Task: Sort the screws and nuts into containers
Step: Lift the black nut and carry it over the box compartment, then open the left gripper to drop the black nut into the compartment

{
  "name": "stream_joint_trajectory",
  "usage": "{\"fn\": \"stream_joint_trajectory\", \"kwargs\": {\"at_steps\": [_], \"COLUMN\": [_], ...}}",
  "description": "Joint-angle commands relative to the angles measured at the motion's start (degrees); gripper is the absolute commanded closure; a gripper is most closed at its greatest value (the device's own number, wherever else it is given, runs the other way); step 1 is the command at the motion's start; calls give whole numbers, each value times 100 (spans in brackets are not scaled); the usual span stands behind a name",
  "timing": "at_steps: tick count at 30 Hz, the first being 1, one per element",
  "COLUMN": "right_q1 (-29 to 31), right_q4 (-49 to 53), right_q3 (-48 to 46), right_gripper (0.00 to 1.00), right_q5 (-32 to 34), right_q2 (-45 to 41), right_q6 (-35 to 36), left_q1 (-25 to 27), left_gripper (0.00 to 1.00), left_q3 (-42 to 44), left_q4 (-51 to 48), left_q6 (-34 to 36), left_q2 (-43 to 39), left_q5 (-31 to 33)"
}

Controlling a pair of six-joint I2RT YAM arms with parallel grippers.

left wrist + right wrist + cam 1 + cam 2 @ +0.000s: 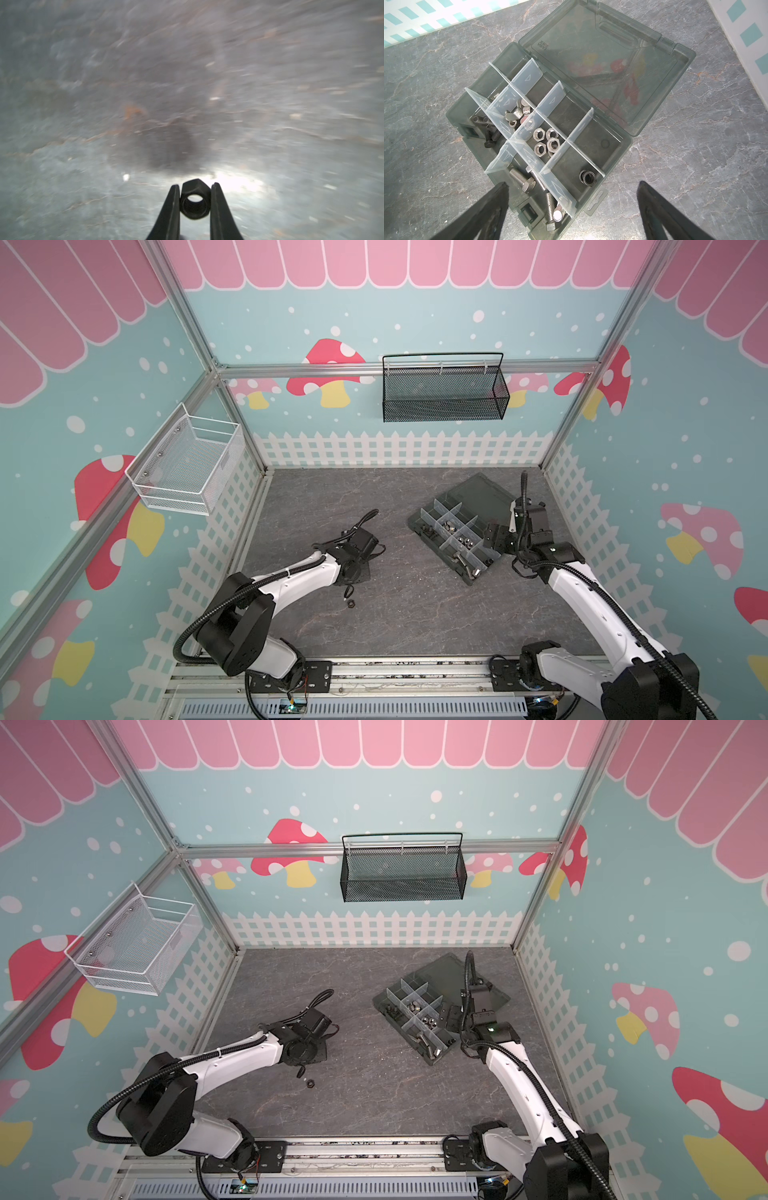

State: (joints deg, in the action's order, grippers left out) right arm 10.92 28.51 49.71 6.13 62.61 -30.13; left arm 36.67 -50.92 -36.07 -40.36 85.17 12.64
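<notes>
A: Layout?
B: Organizer box (453, 116) sits on the table (415, 614), right of centre. Its lid (612, 62) is folded flat open, so every compartment is reachable from above.
A: Right gripper (573, 184)?
B: Jaws spread wide, nothing between them. It hangs over the box and looks idle.
A: Left gripper (195, 185)?
B: Pinching the held black nut (195, 215) flats against fingers, hole facing the wrist camera. A flat-on pinch should resist twisting. It is low over the table, well apart from the box.
A: Destination?
B: Probably the corner compartment with the two stored black nuts (588, 177). The silver nuts (547, 141) sit next door.
A: Remaining?
B: No loose black nut (350, 604) lies on the table.
</notes>
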Motion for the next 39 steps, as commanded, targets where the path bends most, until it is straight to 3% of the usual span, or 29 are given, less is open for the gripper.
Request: {"fn": "stream_joint_trajectory", "kwargs": {"at_steps": [1,8,17,26,39], "right_q1": [-14,-14,-16,-18,-10], "right_q4": [80,308,269,36,-159], "right_q3": [29,279,298,137,-25], "right_gripper": [2,2,2,2,2], "right_q5": [135,674,1346,1580,1405], "right_q2": [-311,-1116,-2256,-2983,-3027], "right_q6": [-96,-133,-219,-344,-395], "left_q1": [409,1304,1875,2002,2035], "left_gripper": [82,82,82,82,76], "left_q3": [-493,-1633,-3464,-4937,-5969], "left_q4": [503,1362,1851,1860,1573], "left_q6": [351,982,1498,1601,1444], "left_q2": [55,1077,2669,3866,4788], "left_q5": [167,-84,-850,-1337,-1899]}}
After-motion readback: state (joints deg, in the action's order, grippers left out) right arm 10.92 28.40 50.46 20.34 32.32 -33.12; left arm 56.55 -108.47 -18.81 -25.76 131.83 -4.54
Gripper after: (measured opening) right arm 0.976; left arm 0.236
